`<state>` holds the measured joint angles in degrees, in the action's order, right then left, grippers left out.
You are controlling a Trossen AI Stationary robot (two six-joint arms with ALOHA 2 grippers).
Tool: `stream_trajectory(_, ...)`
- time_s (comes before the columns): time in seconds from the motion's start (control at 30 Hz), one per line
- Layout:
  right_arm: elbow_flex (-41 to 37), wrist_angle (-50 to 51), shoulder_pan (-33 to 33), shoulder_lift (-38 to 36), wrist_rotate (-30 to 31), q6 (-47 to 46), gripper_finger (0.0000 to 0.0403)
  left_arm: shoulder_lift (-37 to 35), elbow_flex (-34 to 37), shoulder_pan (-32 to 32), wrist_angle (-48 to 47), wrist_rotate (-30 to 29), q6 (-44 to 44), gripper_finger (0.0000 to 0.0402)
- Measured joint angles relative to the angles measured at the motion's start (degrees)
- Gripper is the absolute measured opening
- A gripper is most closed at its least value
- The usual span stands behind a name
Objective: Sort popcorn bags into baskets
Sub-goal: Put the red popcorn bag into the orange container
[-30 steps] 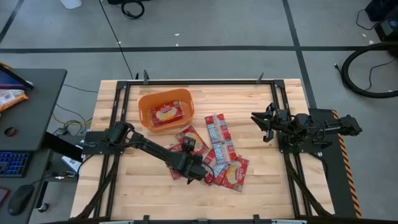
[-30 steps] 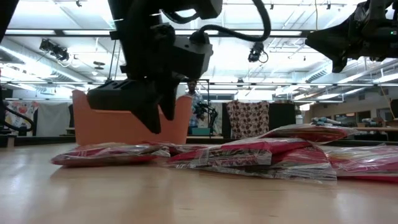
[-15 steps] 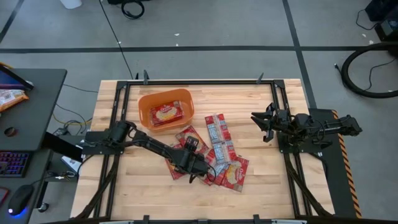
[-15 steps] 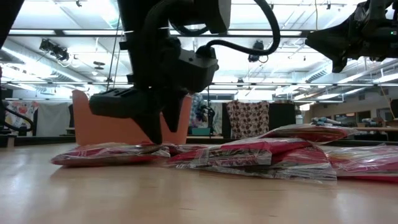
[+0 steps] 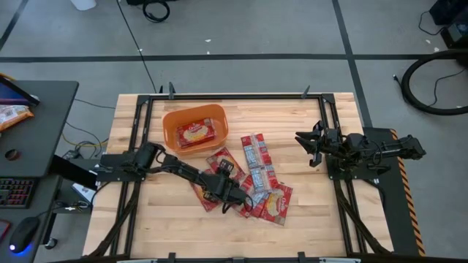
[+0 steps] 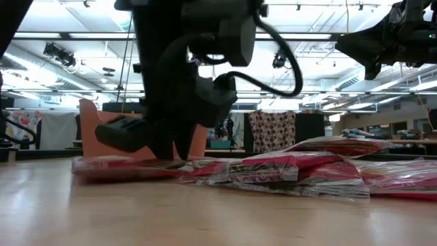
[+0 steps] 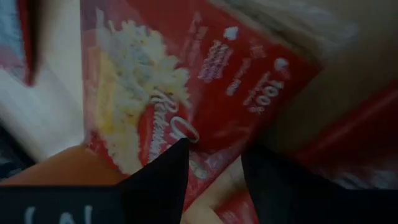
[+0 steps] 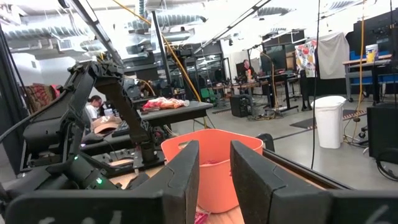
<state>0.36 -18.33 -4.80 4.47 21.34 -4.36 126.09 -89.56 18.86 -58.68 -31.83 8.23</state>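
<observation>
Several red popcorn bags (image 5: pixel 254 152) lie overlapping in the middle of the table, and one more (image 5: pixel 196 134) lies in the orange basket (image 5: pixel 170 120) at the far left. My left gripper (image 5: pixel 221 191) is down on the leftmost bags of the pile, open, its fingers standing on either side of one bag's edge (image 7: pixel 214 180). In the low view it (image 6: pixel 160 152) reaches the pile's top. My right gripper (image 5: pixel 303 142) waits open, raised above the table's right side, holding nothing. My left gripper comes at the popcorn bag from above, slanting from the table's left. One fingertip (image 7: pixel 163 177) lies over the bag's printed face near its edge (image 7: pixel 186 134), and the other (image 7: pixel 270 186) stands just past that edge. The bag lies flat on the pile. Whether it is pinched I cannot tell.
Bare wood lies along the table's near edge and between the basket and the right arm. A black frame rail (image 5: pixel 241 95) runs along the far edge. More bags (image 5: pixel 274 201) spread toward the near right of the pile.
My left gripper has come down onto the pile and rolled a little. The leftmost bag under it has slid slightly toward the table's right. My right arm has kept still.
</observation>
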Motion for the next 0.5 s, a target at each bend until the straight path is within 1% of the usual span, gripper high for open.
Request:
stream_trajectory(0.07, 0.0, -0.01, -0.01, 0.0, 0.0, -0.02, 0.0095, 0.43, -0.02, 0.19, -0.1, -1.69, -0.02, 0.0161)
stream_trajectory(0.13, 0.0, 0.0, 0.0, 0.0, 0.0, -0.02, 0.0095, 0.67, -0.1, 0.17, -0.19, -1.62, -0.03, 0.0163)
stream_trajectory(0.23, 0.0, 0.0, 0.0, 0.0, 0.0, -0.02, 0.0095, 0.69, -0.11, 0.1, -0.22, -1.44, 0.17, 0.0147)
stream_trajectory(0.33, 0.0, -0.01, -0.02, 0.0, 0.0, -0.01, 0.0095, 0.8, -0.09, -0.12, -0.25, -1.4, 0.28, 0.0104)
stream_trajectory(0.47, 0.0, 0.0, 0.0, 0.0, 0.0, -0.02, 0.0095, 0.8, -0.09, -0.27, -0.8, -1.67, -0.1, 0.0024)
stream_trajectory(0.5, 0.0, 0.0, 0.0, 0.0, 0.0, -0.02, 0.0095, 0.82, -0.12, -0.27, -0.87, -1.66, -0.14, 0.0016)
